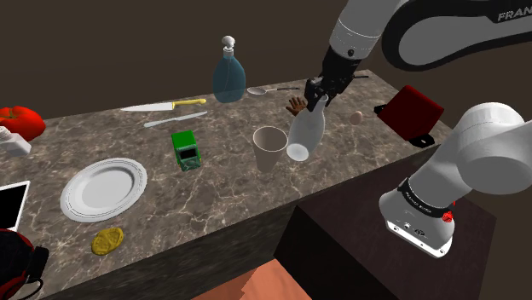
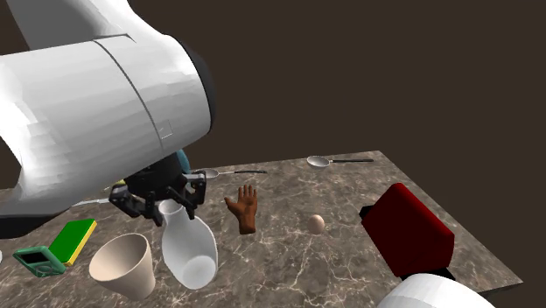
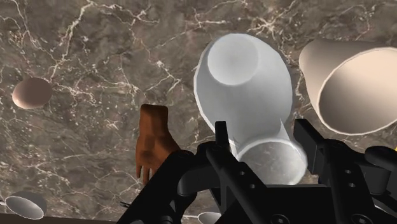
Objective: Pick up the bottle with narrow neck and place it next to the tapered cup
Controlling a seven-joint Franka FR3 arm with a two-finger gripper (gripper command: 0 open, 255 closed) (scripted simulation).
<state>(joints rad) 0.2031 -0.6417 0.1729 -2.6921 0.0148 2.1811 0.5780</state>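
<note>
My gripper (image 1: pixel 317 95) is shut on the narrow neck of a pale grey bottle (image 1: pixel 304 134), which hangs tilted with its round base lower than the neck. The bottle is close beside the cream tapered cup (image 1: pixel 270 148), which stands upright on the marble counter (image 1: pixel 222 192). In the second exterior view the gripper (image 2: pixel 171 204) clasps the bottle (image 2: pixel 189 248) just to the right of the cup (image 2: pixel 123 265). In the wrist view the black fingers (image 3: pixel 222 141) grip the bottle (image 3: pixel 245 86) at its neck, with the cup (image 3: pixel 351 86) next to it.
A brown hand figurine (image 1: pixel 296 106), an egg (image 2: pixel 316 223) and a red box (image 1: pixel 412 113) lie beyond the bottle. A blue glass bottle (image 1: pixel 228 73), spoon (image 1: pixel 261 89), knife (image 1: pixel 160 106), green toy (image 1: pixel 186 150) and white plate (image 1: pixel 104 189) are spread over the counter.
</note>
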